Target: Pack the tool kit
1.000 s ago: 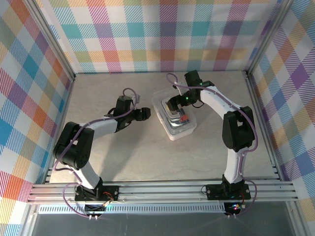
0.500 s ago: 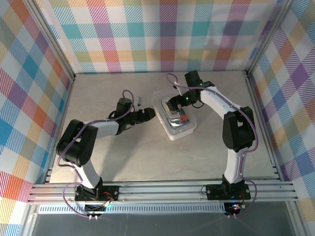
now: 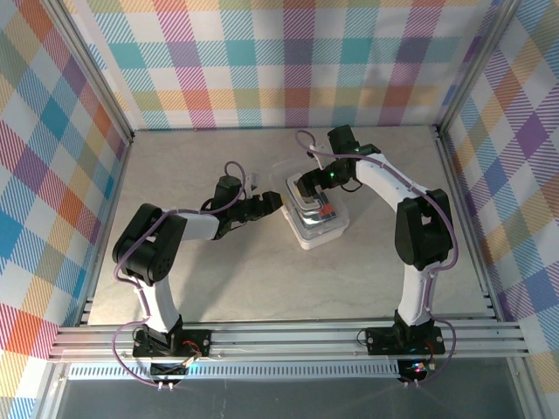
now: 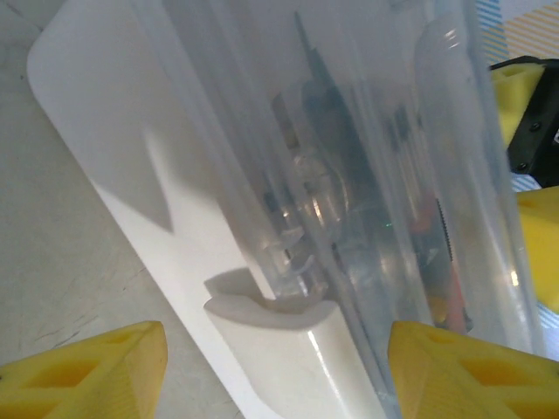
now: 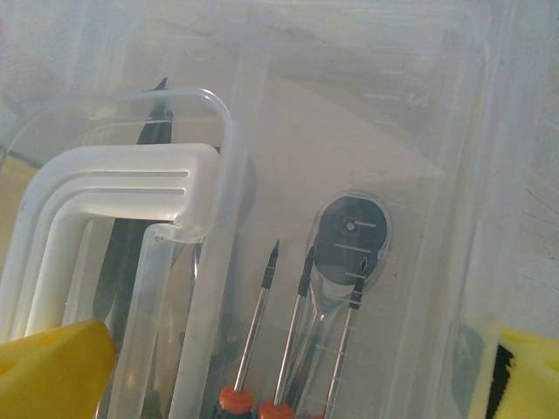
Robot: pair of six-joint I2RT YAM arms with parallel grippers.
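Observation:
The tool kit's translucent case (image 3: pixel 316 218) sits mid-table, with its lid (image 4: pixel 262 131) closed on top. My left gripper (image 3: pixel 272 205) is at the case's left side. Its yellow fingertips (image 4: pixel 87 371) stand open on either side of the white latch (image 4: pixel 288 349), with a gap on both sides. My right gripper (image 3: pixel 306 185) hovers open over the far end of the case. Through the clear plastic I see red-collared screwdrivers (image 5: pixel 253 336), the ratchet's round head (image 5: pixel 351 236) and the white handle (image 5: pixel 113 188) between its yellow fingertips (image 5: pixel 52 371).
The case lies at an angle on the pale stone-look table (image 3: pixel 227 271). Metal rails (image 3: pixel 288 336) run along the near edge, and plaid walls close in the other three sides. The right arm's yellow fingers (image 4: pixel 515 87) show past the lid.
My left gripper has reached right to the case's left edge and narrowed slightly. The lid has not moved on the case. The right arm stayed put.

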